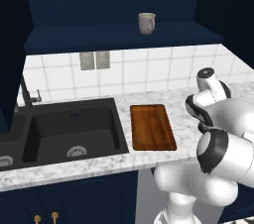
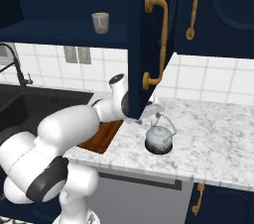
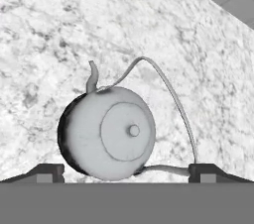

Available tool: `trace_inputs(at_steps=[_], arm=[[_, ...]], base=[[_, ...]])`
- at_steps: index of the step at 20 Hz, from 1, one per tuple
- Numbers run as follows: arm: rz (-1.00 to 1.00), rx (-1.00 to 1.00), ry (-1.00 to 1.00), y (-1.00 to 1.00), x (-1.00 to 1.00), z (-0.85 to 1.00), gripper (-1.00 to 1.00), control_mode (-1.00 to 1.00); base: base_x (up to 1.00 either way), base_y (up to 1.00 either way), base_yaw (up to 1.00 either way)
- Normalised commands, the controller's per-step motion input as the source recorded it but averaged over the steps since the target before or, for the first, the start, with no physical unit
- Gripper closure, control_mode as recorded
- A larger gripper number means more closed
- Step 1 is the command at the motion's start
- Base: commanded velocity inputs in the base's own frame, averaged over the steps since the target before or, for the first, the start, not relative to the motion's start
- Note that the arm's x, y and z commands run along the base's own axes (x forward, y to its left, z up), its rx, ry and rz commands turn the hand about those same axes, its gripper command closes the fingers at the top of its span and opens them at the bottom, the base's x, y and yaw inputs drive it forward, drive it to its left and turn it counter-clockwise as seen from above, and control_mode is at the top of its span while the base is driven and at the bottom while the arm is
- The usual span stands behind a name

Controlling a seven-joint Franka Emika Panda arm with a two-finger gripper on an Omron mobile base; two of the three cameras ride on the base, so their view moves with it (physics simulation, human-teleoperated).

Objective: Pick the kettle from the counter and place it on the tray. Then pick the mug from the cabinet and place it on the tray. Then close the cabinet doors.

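The white-grey kettle [image 3: 106,134] stands upright on the speckled counter [image 2: 218,134], its thin arched handle tipped to one side. My gripper [image 3: 128,173] hangs right above it, open wide, one fingertip on each side of the body and handle, with nothing held. In the right base view the kettle [image 2: 159,139] sits just right of the wooden tray [image 2: 101,138], and the hand is partly hidden behind the open cabinet door [image 2: 135,44]. The tray [image 1: 153,126] lies bare beside the sink. The beige mug [image 1: 146,23] stands on the cabinet shelf [image 1: 99,37].
A black sink [image 1: 69,131] with a dark tap [image 1: 27,94] lies left of the tray. The open door's gold handle [image 2: 158,39] juts out over the arm. My white arm [image 1: 223,134] covers the counter's right end in the left base view.
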Motion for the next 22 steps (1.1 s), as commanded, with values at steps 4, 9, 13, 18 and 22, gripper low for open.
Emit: trace_inputs(at_steps=[4,9,13,18,22], arm=[[-0.04,-0.04,0.03,-0.33,0.21,0.00,-1.00,-1.00],[0.00,-0.01,0.00,-0.48,0.18,-0.04,-1.00,-1.00],[0.00,0.00,0.00,-0.45,0.13,-0.16,-1.00,-1.00],[0.02,0.00,0.00,-0.08,0.21,-0.43,-1.00,-1.00],[0.03,0.00,0.00,-0.11,0.22,-0.22,-1.00,-1.00]], base=[[0.00,0.00,0.00],[0.00,0.00,0.00],[0.00,0.00,0.00],[0.00,0.00,0.00],[0.00,0.00,0.00]])
